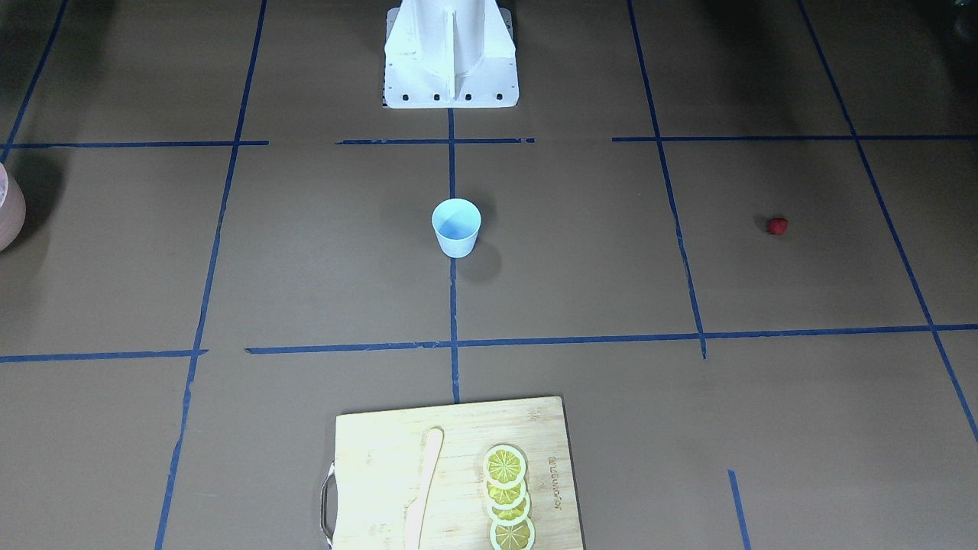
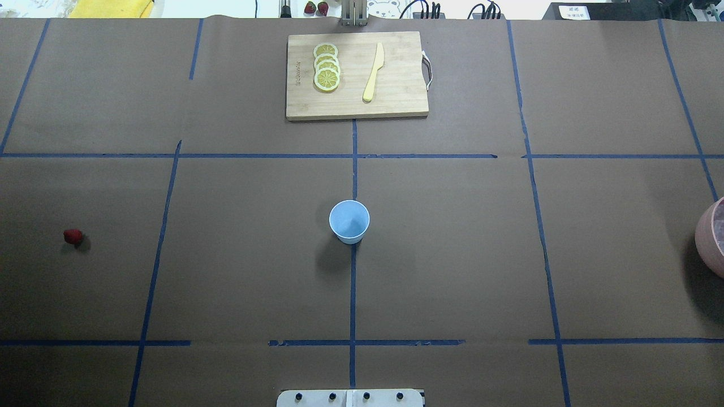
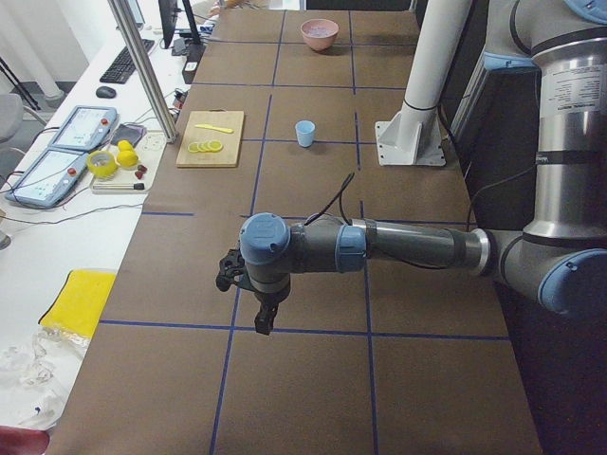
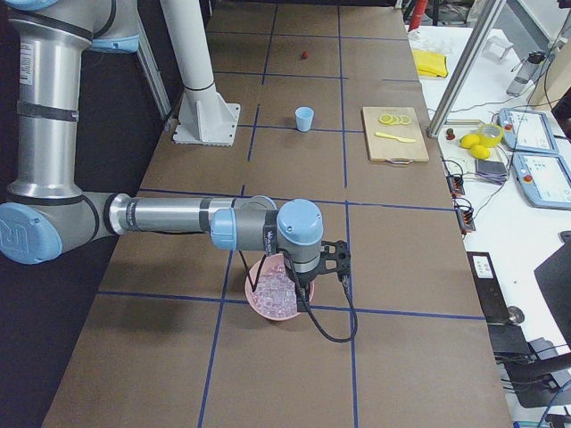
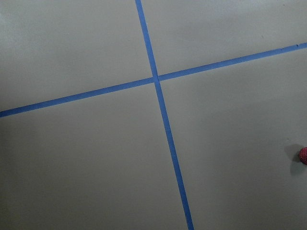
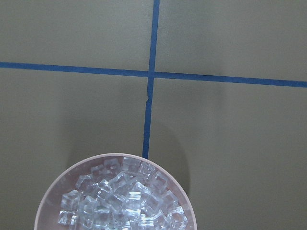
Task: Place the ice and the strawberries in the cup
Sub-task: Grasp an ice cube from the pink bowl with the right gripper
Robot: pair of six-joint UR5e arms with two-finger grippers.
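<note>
The light blue cup (image 2: 349,221) stands upright in the middle of the table, and also shows in the front view (image 1: 456,227). One small red strawberry (image 2: 73,236) lies alone far out on the robot's left side; it sits at the right edge of the left wrist view (image 5: 303,155). Several clear ice cubes (image 6: 120,196) fill a pinkish bowl (image 4: 272,294). My left gripper (image 3: 265,320) hangs above the table near the strawberry's end. My right gripper (image 4: 303,285) hangs just over the bowl of ice. I cannot tell whether either gripper is open or shut.
A wooden cutting board (image 2: 356,76) with lemon slices (image 2: 327,66) and a yellow knife (image 2: 374,72) lies at the far side, beyond the cup. The pinkish bowl (image 2: 714,237) sits at the table's right edge. The white robot base (image 1: 451,53) stands behind the cup.
</note>
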